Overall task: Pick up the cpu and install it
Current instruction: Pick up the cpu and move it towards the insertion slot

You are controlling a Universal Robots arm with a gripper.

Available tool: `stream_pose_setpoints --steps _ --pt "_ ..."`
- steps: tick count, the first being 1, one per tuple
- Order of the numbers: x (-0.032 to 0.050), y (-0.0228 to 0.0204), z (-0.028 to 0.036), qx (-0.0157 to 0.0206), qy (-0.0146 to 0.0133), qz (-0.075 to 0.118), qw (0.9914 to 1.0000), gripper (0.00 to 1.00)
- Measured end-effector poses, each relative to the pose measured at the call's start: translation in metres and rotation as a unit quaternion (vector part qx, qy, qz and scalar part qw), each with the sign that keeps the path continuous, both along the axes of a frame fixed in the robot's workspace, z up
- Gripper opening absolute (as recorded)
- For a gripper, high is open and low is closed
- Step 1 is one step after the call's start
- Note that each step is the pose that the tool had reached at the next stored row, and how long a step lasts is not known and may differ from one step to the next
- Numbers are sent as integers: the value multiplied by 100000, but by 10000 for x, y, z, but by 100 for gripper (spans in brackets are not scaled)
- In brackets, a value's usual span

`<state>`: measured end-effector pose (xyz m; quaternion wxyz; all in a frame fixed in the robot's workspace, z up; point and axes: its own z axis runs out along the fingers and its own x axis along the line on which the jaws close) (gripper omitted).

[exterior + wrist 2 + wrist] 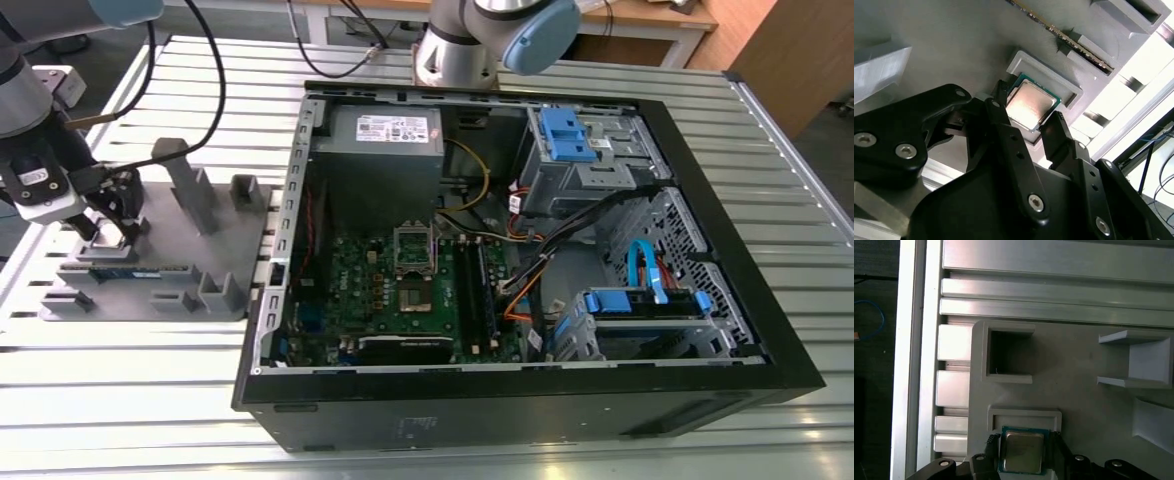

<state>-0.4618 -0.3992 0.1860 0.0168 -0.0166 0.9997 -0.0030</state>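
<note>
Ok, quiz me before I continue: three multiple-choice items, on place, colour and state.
1. Where is the gripper? A inside the computer case; B over the grey fixture, at the cpu; C above the power supply.
2. What colour edges the cpu's metal top? A red; B blue; C green.
3. How does the cpu lie? A flat, metal top up; B on edge; C contacts up.
B: the exterior view shows it at the fixture. C: both wrist views show the green edge. A: its shiny top faces the cameras.

Your arm (20, 100) comes in from the exterior view's left, wrist pointing straight down, gripper (114, 228) low over the fixture's (187, 250) left end.
</note>
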Motion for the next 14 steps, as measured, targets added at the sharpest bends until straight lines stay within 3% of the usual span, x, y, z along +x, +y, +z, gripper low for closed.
stream_pose_setpoints --steps 14 --pt "0 -36 -6 137 -7 1200 99993 55"
